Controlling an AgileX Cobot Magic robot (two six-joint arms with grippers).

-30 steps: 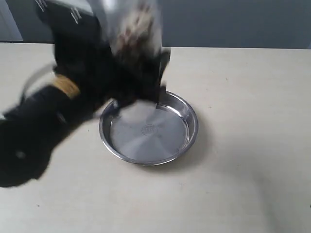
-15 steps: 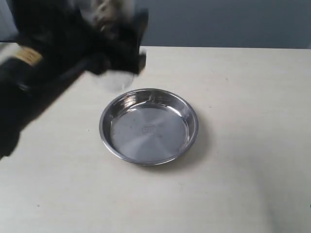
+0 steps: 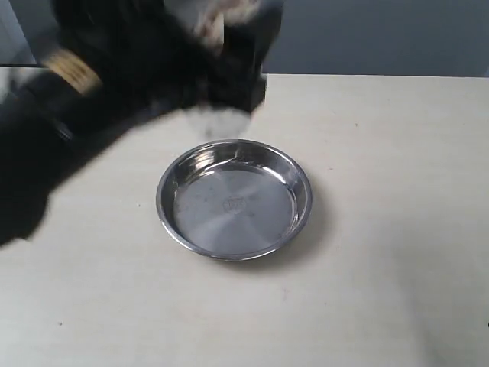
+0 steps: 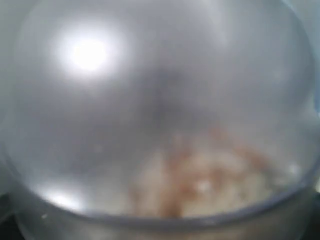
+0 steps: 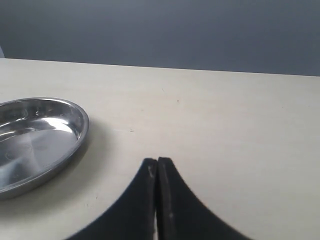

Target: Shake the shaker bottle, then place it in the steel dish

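Observation:
My left arm is a dark motion blur at the upper left of the exterior view. Its gripper (image 3: pixel 228 73) is shut on the shaker bottle (image 3: pixel 220 21), which it holds in the air behind the steel dish (image 3: pixel 229 225). The bottle (image 4: pixel 160 110) fills the left wrist view, with brown granules low inside the frosted dome; no fingers show there. The dish has nothing in it and sits on the table, also seen in the right wrist view (image 5: pixel 40 135). My right gripper (image 5: pixel 157 162) is shut on nothing, well above the table to the dish's right.
The pale tabletop (image 3: pixel 382 229) runs back to a grey wall. The right arm does not show in the exterior view.
The left arm with the bottle swung from over the dish's back rim up and to the left, and has now come back to the right. The dish and right gripper stayed put.

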